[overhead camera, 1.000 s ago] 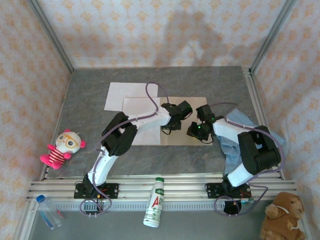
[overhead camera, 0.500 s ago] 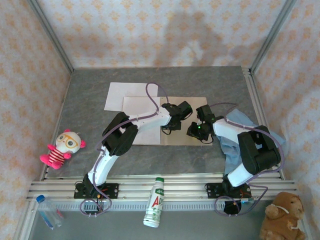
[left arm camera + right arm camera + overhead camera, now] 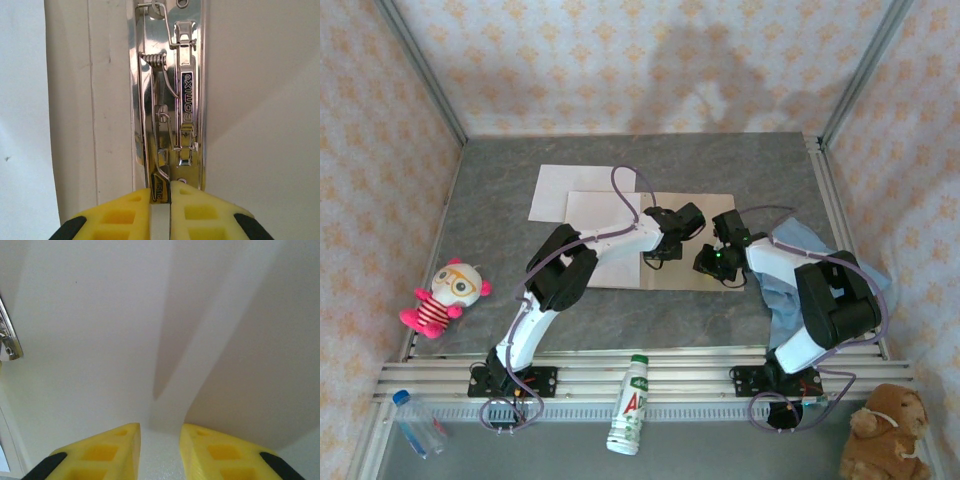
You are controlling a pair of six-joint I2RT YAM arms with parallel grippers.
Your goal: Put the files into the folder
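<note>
Top external view: folder (image 3: pixel 695 215) lies open and flat mid-bench, pale inner face up. Near file (image 3: pixel 605 240) covers its left half. Far file (image 3: pixel 565 190) juts past the far-left corner, and the two sheets overlap.

Left wrist view: metal fastener (image 3: pixel 175 100) runs along the spine. Left fingers (image 3: pixel 120 217) are almost together, pinching the tip of its lever.

Right wrist view: right fingers (image 3: pixel 105 455) stand a narrow gap apart over the pale face, nothing visibly held.

Bench (image 3: pixel 490 210) is grey, stone-patterned. Blue cloth (image 3: pixel 800 240) lies under the right arm. Pink doll (image 3: pixel 448 295) sits at the left edge. White bottle (image 3: pixel 632 405) lies across the near rail (image 3: pixel 700 378). Brown teddy (image 3: pixel 885 430) sits at the near right. Walls (image 3: pixel 620 60) carry pale patterned paper.
</note>
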